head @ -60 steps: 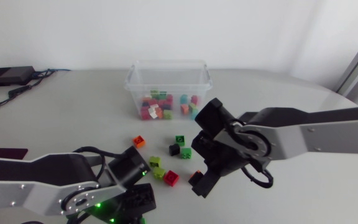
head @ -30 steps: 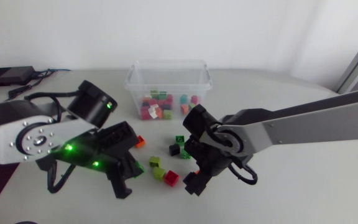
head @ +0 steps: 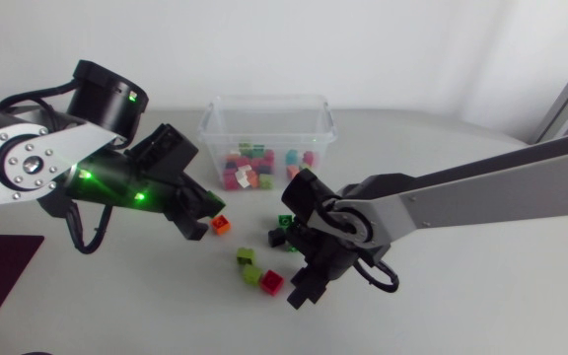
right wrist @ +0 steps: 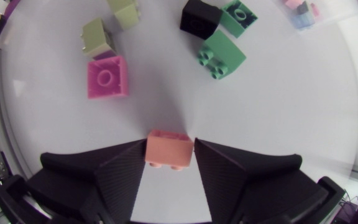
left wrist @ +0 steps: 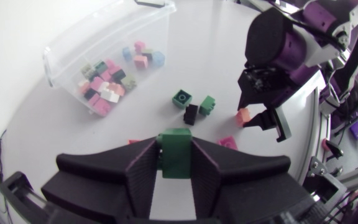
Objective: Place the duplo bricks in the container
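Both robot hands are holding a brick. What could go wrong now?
The orange brick sits only at the tips of the right gripper, so it might slip out. Both arms need the same container, and the left gripper with its green brick is close by, so they might bump.

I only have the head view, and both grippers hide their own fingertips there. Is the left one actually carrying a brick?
Observer: Yes. The left wrist view shows a green brick clamped between both fingers of the left gripper.
Operator: And the right?
Observer: The right gripper is shut on a salmon brick, one finger on each side.
Operator: Anything crowding that one?
Observer: No. In the right wrist view only bare table shows around it. The nearest loose one, a pink brick, lies ahead and apart.
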Robot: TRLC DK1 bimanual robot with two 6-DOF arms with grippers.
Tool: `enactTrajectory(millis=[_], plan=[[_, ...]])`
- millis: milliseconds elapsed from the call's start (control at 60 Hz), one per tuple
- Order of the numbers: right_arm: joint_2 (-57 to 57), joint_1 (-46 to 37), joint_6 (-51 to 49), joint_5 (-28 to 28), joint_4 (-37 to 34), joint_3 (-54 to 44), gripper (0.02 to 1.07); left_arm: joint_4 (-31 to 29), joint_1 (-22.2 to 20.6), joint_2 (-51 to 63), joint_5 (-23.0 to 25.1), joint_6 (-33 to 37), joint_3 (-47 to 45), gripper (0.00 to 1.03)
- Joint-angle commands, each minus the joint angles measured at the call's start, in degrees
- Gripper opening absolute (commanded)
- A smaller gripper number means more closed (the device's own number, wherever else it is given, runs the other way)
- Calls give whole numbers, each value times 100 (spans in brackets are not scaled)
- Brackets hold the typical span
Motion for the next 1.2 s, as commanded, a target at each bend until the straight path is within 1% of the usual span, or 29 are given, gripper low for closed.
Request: enactTrajectory(millis=[0, 33, 50, 167, 233, 350, 433, 500, 733, 867, 1183], plan=[[107, 35, 106, 14, -14, 105, 40, 205, 136, 133, 59, -221, 255, 27], [81, 17, 106, 14, 4, 105, 36, 266, 171, 185, 59, -238, 291, 27], [55, 9, 106, 14, -14, 114, 36, 302, 188, 194, 59, -256, 308, 27], [-279, -123, 80, 23, -313, 228, 35, 627, 338, 335, 59, -432, 466, 27], [-534, -255, 62, 23, -541, 386, 35, 908, 417, 423, 59, -572, 554, 28], [-868, -598, -105, -3, -919, 773, 35, 1198, 434, 730, 50, -722, 844, 28], [-982, -774, -201, -30, -1060, 1002, 35, 1339, 434, 1029, 50, -801, 1099, 28], [-1026, -870, -228, -56, -1077, 1107, 35, 1409, 443, 1231, 50, -827, 1336, 29], [-1044, -1099, -245, -161, -1051, 1494, 35, 1558, 733, 2093, 50, -1056, 2347, 30], [-1035, -1204, -236, -205, -1016, 1784, 35, 1901, 716, 2391, 50, -1187, 2672, 30], [-1053, -1345, -219, -337, -910, 2012, 35, 2209, 637, 2972, -20, -1390, 3376, 32]])
